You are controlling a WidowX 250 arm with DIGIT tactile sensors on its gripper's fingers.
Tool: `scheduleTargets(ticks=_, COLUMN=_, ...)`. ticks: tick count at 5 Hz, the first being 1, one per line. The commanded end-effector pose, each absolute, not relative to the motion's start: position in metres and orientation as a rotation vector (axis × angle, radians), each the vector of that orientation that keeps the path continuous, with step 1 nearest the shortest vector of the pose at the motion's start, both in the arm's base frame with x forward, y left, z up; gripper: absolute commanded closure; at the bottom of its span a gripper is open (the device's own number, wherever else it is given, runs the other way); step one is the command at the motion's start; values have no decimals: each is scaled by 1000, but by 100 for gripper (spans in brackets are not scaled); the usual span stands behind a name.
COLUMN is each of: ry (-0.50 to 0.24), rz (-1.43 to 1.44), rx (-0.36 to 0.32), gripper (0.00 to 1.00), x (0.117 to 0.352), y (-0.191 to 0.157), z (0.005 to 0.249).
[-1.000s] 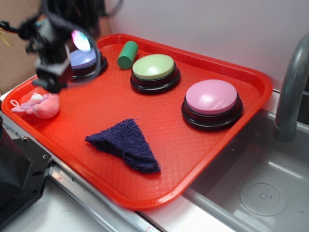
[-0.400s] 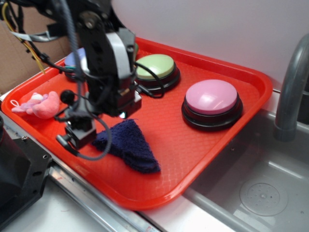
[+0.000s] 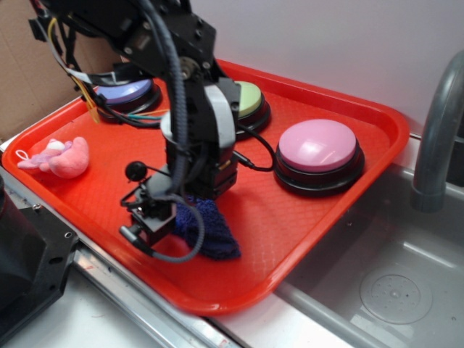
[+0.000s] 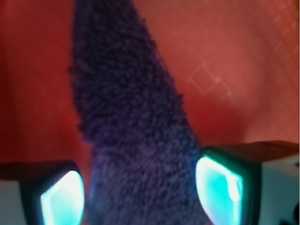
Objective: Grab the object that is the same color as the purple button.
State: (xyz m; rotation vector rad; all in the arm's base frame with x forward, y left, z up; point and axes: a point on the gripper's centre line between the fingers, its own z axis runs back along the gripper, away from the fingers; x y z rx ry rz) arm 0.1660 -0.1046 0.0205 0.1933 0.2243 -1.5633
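Claw [image 4: 140,187] lowered over the rag [image 4: 131,122], fingers apart on either side of it

The dark navy-purple rag lies flat on the red tray [image 3: 348,210], near its front edge, its colour matching the purple button [image 3: 130,93] at the back left. In the wrist view the 2 fingertips [image 4: 218,187] straddle the cloth with a gap on the left side, so nothing is pinched yet. Approach and aiming look done; closing on the rag and lifting it are left. The pink plush toy [image 3: 61,156] sits well apart
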Motion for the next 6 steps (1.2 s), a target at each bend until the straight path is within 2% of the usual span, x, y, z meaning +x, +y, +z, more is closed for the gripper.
scheduleTargets(ticks=1, ry=203, rz=-1431, rx=107, gripper=100, x=157, y=-97, z=13)
scheduleTargets(ticks=2, ry=180, rz=-1372, rx=108, gripper=100, x=156, y=-90, z=23)
scheduleTargets(ticks=3, ry=186, rz=-1164, rx=204, gripper=100, x=160, y=-80, z=50)
scheduleTargets(ticks=4, ry=145, rz=-906, rx=225, gripper=100, x=157, y=-66, z=100)
scheduleTargets(ticks=5, ry=135, rz=-657, rx=190, gripper=100, x=146, y=-47, z=146)
scheduleTargets(ticks=6, ry=110, rz=-408, rx=140, gripper=100, x=133, y=-46, z=181)
